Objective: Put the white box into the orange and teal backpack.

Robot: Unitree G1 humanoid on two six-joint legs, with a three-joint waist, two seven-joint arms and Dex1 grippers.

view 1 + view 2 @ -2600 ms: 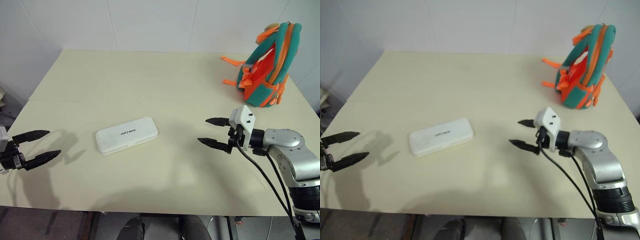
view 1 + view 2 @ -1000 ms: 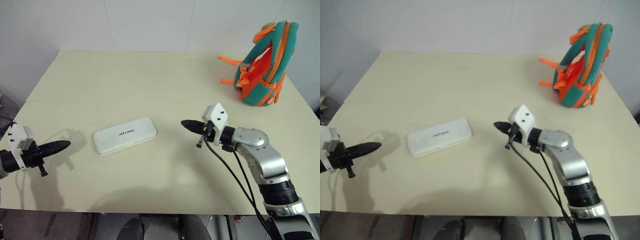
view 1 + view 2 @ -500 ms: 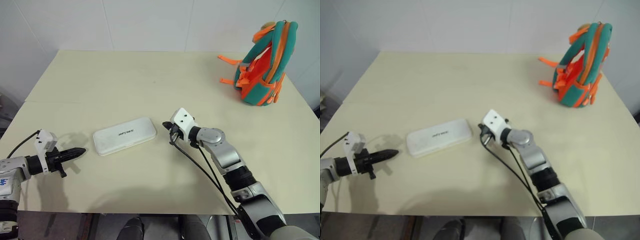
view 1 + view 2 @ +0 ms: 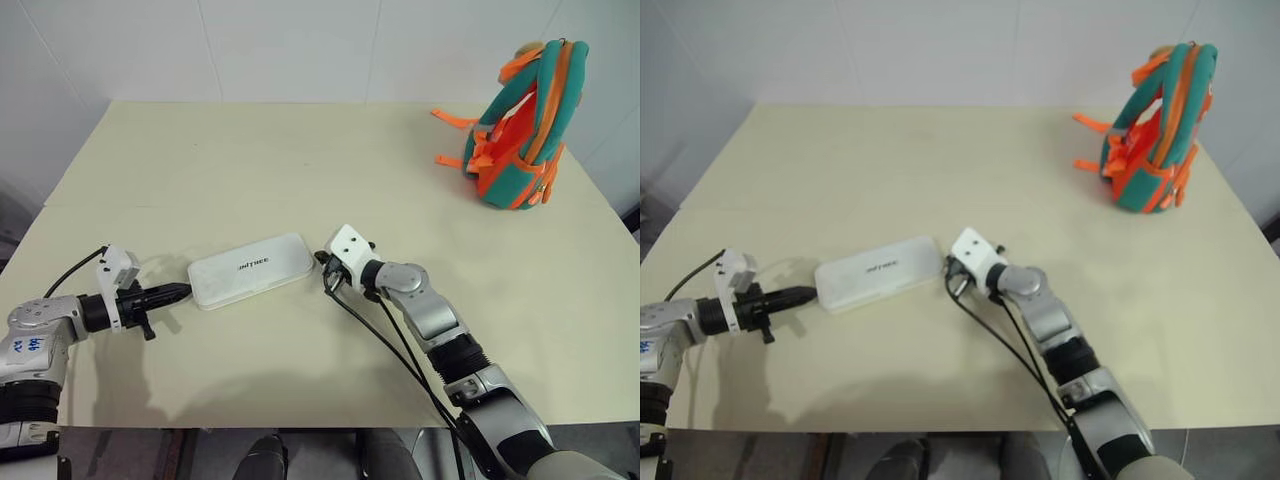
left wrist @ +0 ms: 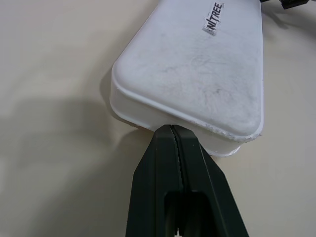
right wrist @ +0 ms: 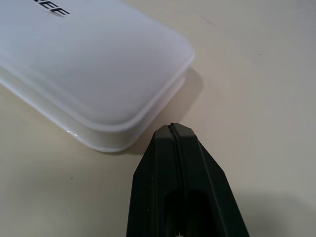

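The white box (image 4: 251, 270) lies flat on the beige table, slightly slanted, with dark lettering on its lid. My left gripper (image 4: 184, 290) is shut, and its tip sits right at the box's left end (image 5: 182, 113). My right gripper (image 4: 321, 259) is shut as well, with its tip at the box's right end (image 6: 98, 94). Neither one holds anything. The orange and teal backpack (image 4: 522, 127) stands upright at the table's far right corner, well away from both grippers.
The beige table (image 4: 250, 160) stretches bare behind the box up to a white wall. Orange straps (image 4: 455, 120) trail from the backpack onto the table. The table's front edge runs close below both arms.
Both grippers, open at first, have shut and closed in on the box from either side. The left tip now reaches the box's left end, the right tip its right end. The box has not moved.
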